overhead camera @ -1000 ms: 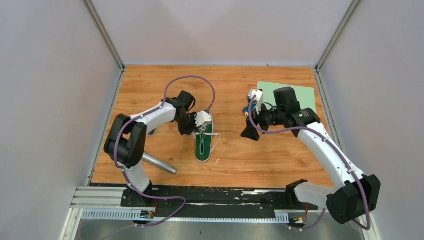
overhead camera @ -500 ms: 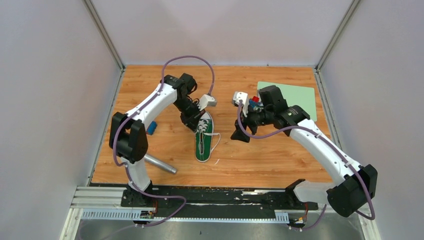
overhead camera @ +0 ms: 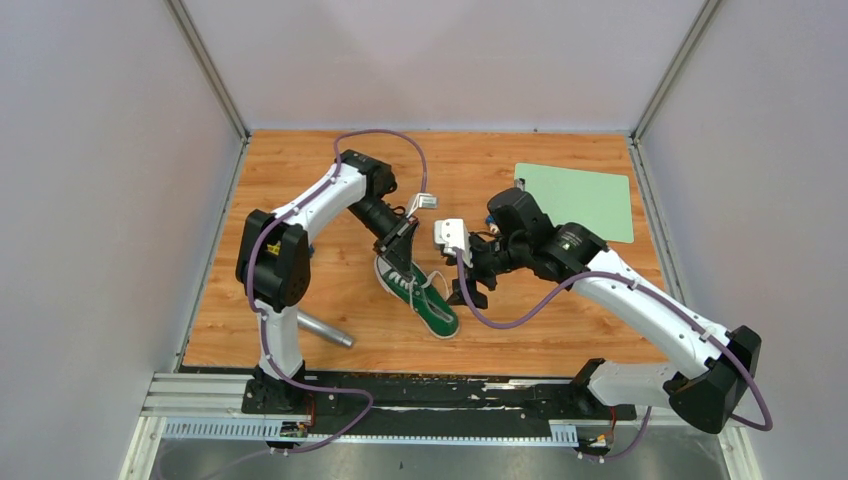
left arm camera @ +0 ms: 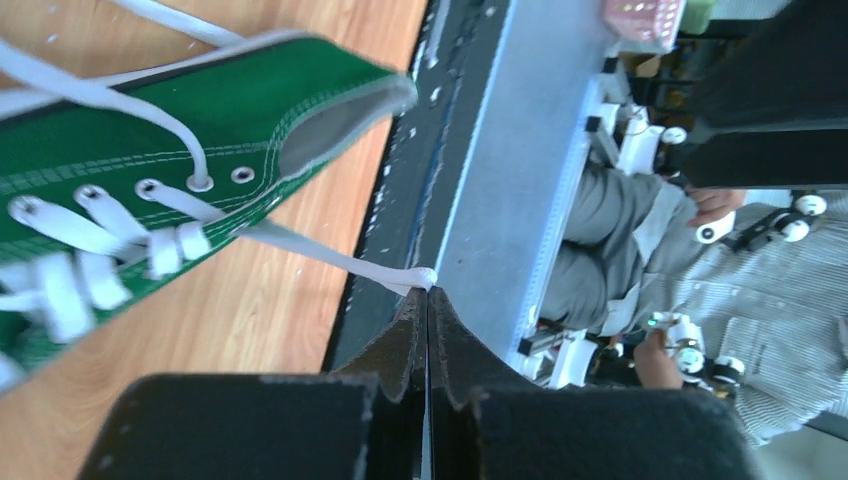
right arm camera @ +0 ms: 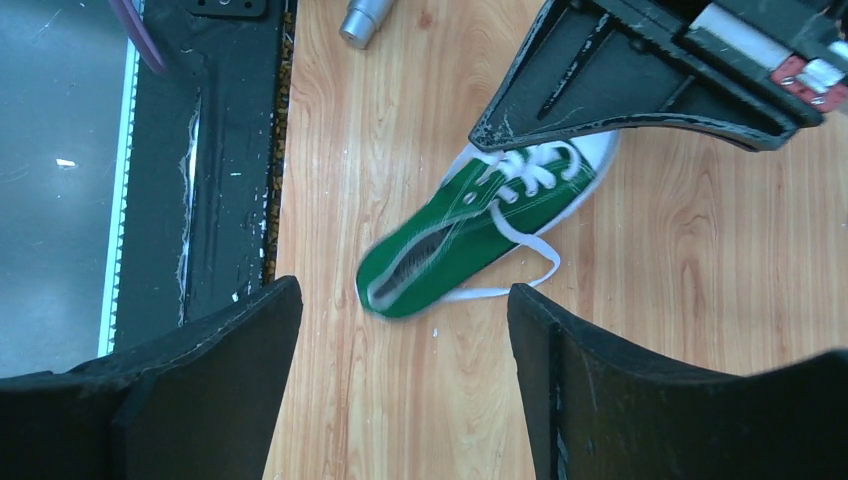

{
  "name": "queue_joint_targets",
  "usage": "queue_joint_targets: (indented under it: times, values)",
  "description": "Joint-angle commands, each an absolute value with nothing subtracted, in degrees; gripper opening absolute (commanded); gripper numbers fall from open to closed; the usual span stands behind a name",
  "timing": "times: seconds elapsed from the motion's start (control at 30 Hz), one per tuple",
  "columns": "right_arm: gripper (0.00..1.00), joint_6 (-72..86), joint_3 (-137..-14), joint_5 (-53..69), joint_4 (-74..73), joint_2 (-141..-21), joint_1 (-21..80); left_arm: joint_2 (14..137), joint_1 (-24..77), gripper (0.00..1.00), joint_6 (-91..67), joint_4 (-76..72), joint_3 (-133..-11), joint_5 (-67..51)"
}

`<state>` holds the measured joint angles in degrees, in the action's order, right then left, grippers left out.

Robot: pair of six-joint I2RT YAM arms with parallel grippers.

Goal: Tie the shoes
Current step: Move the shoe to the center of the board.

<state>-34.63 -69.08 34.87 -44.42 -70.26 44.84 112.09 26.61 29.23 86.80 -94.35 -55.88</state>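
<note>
1. Left gripper (left arm camera: 427, 300), pinched shut on one lace (left arm camera: 330, 258), sits at the sneaker (overhead camera: 420, 297) toe.
2. That sneaker hangs just over the table (overhead camera: 300, 170), long axis 10-to-4 o'clock, heel at 4.
3. Right gripper (overhead camera: 468, 284), jaws wide and empty, hovers at its 3 o'clock, nearer the loose lace (right arm camera: 520, 262).

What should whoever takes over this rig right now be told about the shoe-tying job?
Left gripper: shut, pinching one long white flat lace at its fingertips. The lace runs taut from the top eyelets.
Right gripper: open, holding nothing, above the shoe's heel end.
Small green canvas sneaker with white toe cap: lifted off the wooden table by the lace, toe toward the left gripper, heel toward the near edge.
Done: one lace grasped.
Left: a loose lace loop hangs beside the sneaker. No knot or bow shows, so crossing, looping and tightening all remain.
</note>
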Motion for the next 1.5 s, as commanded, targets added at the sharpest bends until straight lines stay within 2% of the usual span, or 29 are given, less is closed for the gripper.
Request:
queue_joint_targets:
  times: [0.0, 0.07, 0.23, 0.33, 0.4, 0.43, 0.47, 0.57, 0.67, 0.77, 0.87, 0.97, 1.33, 1.47]
  values:
    - [0.76, -37.0, -72.1, 34.7, -45.1, -70.1, 45.2, 108.5, 26.8, 0.0, 26.9, 95.0, -98.5, -67.4]
    - [0.76, -37.0, -72.6, 34.5, -45.0, -70.8, 45.2, 109.4, 26.8, 0.0, 27.1, 94.8, -98.4, -66.8]
    - [0.76, -37.7, -70.1, 33.1, -44.7, -71.8, 45.3, 111.8, 25.7, 0.0, 20.2, 86.8, -95.3, -51.2]
    - [0.75, -40.9, -65.3, 31.3, -44.4, -71.5, 45.4, 114.2, 23.9, 0.0, 20.2, 86.3, -95.5, -48.3]
    - [0.75, -43.5, -61.7, 29.7, -43.9, -70.8, 45.4, 114.9, 22.1, 0.07, 20.6, 86.6, -96.6, -47.6]
    - [0.74, -44.7, -60.1, 29.6, -43.8, -70.2, 45.4, 114.4, 21.7, 0.15, 20.3, 86.1, -97.0, -46.3]
    - [0.74, -46.1, -58.8, 29.8, -43.8, -69.5, 45.7, 113.8, 21.0, 0.18, 19.8, 85.4, -97.3, -45.4]
    - [0.64, -49.0, -54.2, 25.6, -41.4, -67.0, 49.0, 107.9, 19.9, 0.3, 15.9, 80.0, -96.2, -40.0]
    - [0.57, -54.3, -49.0, 23.3, -37.1, -63.0, 52.4, 101.5, 18.8, 0.35, 13.6, 74.3, -92.2, -34.1]
    - [0.56, -64.1, -41.5, 23.5, -31.1, -58.9, 56.0, 95.1, 17.3, 0.4, 11.5, 68.8, -88.6, -27.7]
    - [0.54, -73.1, -36.2, 24.8, -25.0, -58.5, 57.4, 93.1, 14.3, 0.4, 10.4, 69.0, -88.2, -27.3]
    - [0.52, -77.3, -36.1, 26.9, -22.5, -63.0, 57.5, 90.4, 11.3, 0.4, 9.5, 68.3, -85.1, -29.4]
    - [0.49, -79.3, -40.0, 24.5, -13.3, -80.5, 58.5, 73.3, 9.0, 0.42, 10.1, 65.5, -77.0, -28.2]
    - [0.45, -80.2, -41.5, 23.5, -11.9, -84.5, 58.6, 69.8, 7.2, 0.42, 10.3, 65.5, -75.6, -28.4]
